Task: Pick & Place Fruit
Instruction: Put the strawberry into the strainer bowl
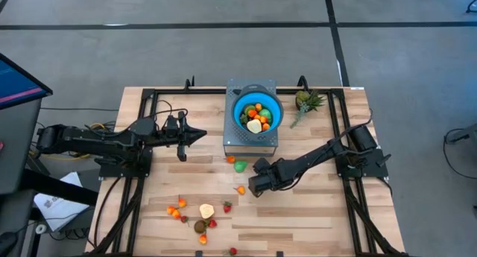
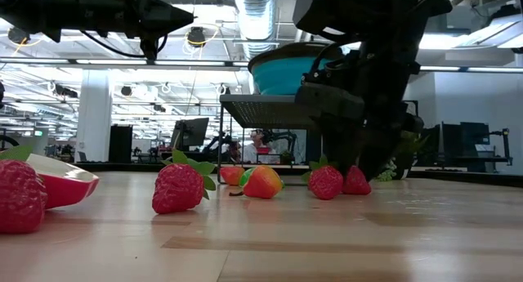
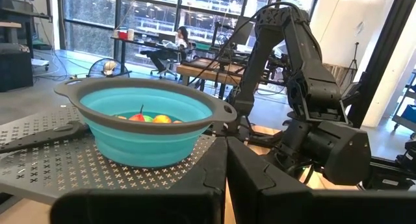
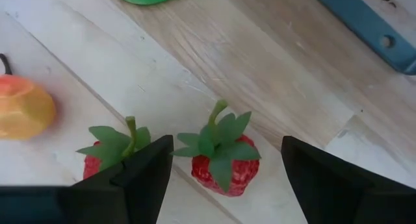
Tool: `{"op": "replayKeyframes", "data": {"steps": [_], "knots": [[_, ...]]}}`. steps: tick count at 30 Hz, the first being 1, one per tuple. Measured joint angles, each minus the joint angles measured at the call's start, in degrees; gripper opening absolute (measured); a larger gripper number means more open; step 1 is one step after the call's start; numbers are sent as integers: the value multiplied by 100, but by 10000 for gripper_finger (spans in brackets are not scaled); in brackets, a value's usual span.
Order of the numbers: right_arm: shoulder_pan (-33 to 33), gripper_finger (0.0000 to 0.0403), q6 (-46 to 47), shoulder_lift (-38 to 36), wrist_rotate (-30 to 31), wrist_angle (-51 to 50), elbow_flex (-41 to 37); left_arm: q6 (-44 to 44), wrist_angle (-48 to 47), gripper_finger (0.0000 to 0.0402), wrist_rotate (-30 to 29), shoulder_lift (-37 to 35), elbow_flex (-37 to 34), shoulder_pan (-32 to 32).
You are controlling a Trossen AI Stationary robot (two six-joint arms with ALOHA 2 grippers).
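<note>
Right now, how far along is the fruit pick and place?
Done: several fruits already sit in the blue bowl. In hand: nothing is held yet; the right gripper is open, low over the table with a strawberry between its fingers. The left gripper is shut, waiting left of the bowl. Left: the green fruit and the loose cluster at the table's near edge.

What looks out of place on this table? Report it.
Nothing looks damaged. Loose fruit is scattered over the table's near part, outside the blue bowl, which already holds several pieces. A pineapple-like piece lies beside the bowl's perforated stand. The open right gripper straddles one strawberry; the left gripper is shut.
</note>
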Motion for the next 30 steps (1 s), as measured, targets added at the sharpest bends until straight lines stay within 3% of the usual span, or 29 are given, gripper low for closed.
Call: {"op": "replayKeyframes", "data": {"steps": [16,30], "knots": [[-17,155,-101,0,-144,98,0,0,0,2,-1,0,0,0],[-17,139,-100,0,-142,98,2,0,-2,2,0,0,0,0]]}}
